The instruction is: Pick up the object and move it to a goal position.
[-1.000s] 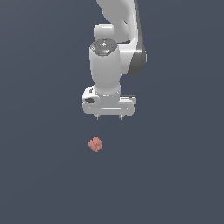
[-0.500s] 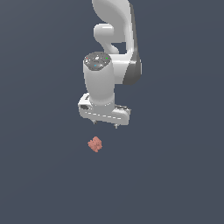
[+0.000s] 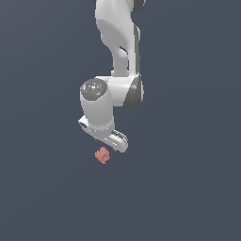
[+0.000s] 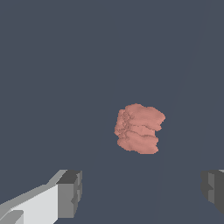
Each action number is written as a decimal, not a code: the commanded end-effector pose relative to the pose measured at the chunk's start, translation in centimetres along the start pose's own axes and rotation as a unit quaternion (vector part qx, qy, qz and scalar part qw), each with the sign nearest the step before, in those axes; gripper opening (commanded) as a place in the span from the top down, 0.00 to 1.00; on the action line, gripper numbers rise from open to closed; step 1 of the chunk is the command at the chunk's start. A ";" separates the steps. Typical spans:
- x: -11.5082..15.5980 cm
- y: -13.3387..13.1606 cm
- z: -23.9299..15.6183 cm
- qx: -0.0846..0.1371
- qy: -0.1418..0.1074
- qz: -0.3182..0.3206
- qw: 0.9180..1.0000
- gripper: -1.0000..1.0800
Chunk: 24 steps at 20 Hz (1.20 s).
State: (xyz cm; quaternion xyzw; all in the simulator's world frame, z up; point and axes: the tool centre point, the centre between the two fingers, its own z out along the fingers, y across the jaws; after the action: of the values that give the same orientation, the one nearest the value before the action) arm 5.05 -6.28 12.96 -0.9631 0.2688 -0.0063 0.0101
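Wrist view, near first: my gripper (image 4: pixel 140 192) is spread wide w/ nothing between the jaws; one dark pad (image 4: pixel 70 192) shows on one side, the other just at the frame edge, gap well wider than the object. Beyond them, the object (image 4: pixel 139 128), a salmon-red lumpy chunk, ridged surface, roughly blocky, sits alone on the plain dark counter (image 4: pixel 52 65). No clear long axis that I can pick out; if anything slightly taller than wide in this view, so I'd judge jaw orientation isn't critical. Key relation: the chunk lies ahead of the pads, not yet between them, though it falls inside the span of the gap sideways. Exterior view: gripper (image 3: pixel 115 141) hangs tilted off the white arm (image 3: pixel 117 42), and the object (image 3: pixel 102 155) is just below it and a bit toward the exterior view's left, near but apart, no contact. Pads themselves mostly hidden by the hand body there. My call: approach phase, grasp not yet made; next move needs a small shift toward the chunk plus descent so pads straddle it. Goal position not marked in either view, can't tell where it is.
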 end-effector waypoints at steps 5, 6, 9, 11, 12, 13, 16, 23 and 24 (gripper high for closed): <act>1.6 1.0 2.4 -0.007 -0.002 0.073 0.997 0.04; 1.8 1.1 2.7 -0.008 -0.002 0.080 0.997 0.04; 2.1 1.4 3.3 -0.010 -0.002 0.099 0.995 0.04; 2.3 1.5 3.6 -0.011 -0.002 0.107 0.994 0.04; 2.3 1.6 3.7 -0.011 -0.002 0.110 0.994 0.04; 2.4 1.6 3.7 -0.012 -0.002 0.112 0.994 0.04; 2.4 1.6 3.8 -0.012 -0.002 0.111 0.994 0.04; 2.3 1.7 5.6 -0.012 -0.002 0.112 0.994 0.04; 2.3 1.7 6.2 -0.012 -0.002 0.112 0.994 0.04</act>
State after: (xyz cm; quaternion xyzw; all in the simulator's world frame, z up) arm 6.31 -8.84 7.52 -0.9272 0.3746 -0.0006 0.0003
